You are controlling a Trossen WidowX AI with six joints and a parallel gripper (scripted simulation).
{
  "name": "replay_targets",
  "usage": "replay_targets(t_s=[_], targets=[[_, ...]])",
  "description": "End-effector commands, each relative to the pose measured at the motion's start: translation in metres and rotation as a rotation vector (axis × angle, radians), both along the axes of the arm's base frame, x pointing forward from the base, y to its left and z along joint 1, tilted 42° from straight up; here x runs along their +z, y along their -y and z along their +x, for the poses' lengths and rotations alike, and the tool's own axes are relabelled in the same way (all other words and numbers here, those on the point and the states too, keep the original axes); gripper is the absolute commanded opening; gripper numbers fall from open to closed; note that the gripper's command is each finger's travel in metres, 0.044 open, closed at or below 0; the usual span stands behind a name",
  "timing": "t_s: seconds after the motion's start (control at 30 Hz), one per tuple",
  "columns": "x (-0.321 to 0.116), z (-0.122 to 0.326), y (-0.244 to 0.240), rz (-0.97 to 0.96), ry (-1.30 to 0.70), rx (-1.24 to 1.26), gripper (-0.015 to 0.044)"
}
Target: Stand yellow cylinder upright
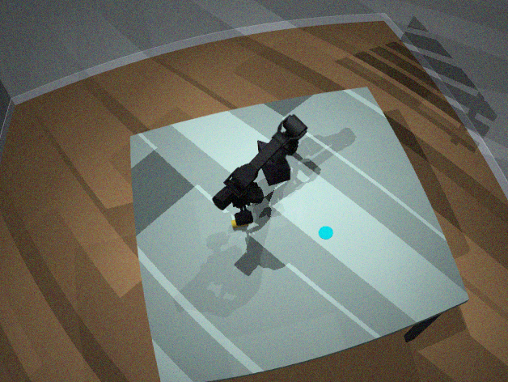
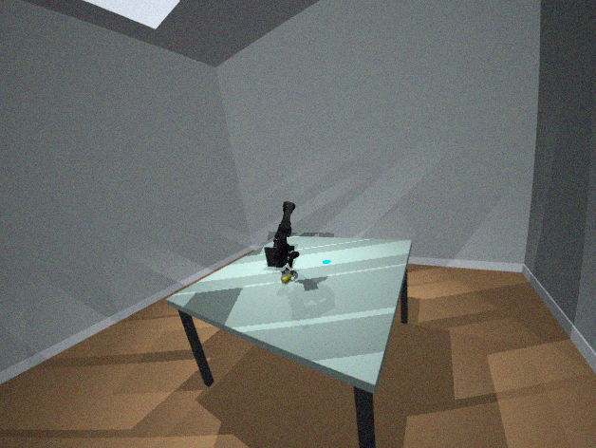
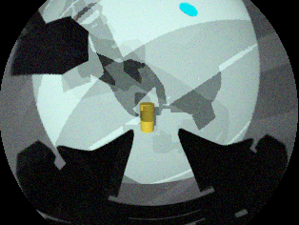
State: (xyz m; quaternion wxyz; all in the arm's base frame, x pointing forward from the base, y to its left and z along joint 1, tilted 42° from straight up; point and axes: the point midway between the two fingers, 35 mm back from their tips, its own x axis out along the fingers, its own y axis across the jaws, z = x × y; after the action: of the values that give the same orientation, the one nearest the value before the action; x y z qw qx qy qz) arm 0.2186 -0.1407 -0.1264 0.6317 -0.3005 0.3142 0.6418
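The yellow tall cylinder (image 1: 235,223) (image 2: 286,277) (image 3: 148,116) lies on its side on the grey table (image 1: 361,262) (image 2: 307,332). My gripper (image 1: 243,218) (image 2: 289,273) (image 3: 156,132) hangs open right above it, a finger on either side, not touching it. In the wrist view the cylinder lies just ahead of the fingertips, lengthwise between them. In the top view the arm hides most of the cylinder. The cyan circle (image 1: 325,232) (image 2: 325,262) (image 3: 188,9) is a flat disc on the table, well to the right of the cylinder and empty.
The arm's black base (image 1: 277,170) (image 2: 275,257) stands on the table behind the cylinder. The arm reaches forward over the table's middle. Table edges lie far from both the cylinder and the circle.
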Motion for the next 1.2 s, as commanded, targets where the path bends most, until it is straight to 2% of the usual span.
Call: replay_targets(t_s=[0.0,0.2,0.47,1.17], targets=[[-0.038,-0.010,-0.042,0.034,-0.025,0.010,0.0309],[-0.051,-0.013,-0.056,0.036,-0.025,0.010,0.0309],[-0.051,-0.013,-0.056,0.036,-0.025,0.010,0.0105],[-0.016,-0.007,-0.021,0.031,-0.025,0.010,0.0105]])
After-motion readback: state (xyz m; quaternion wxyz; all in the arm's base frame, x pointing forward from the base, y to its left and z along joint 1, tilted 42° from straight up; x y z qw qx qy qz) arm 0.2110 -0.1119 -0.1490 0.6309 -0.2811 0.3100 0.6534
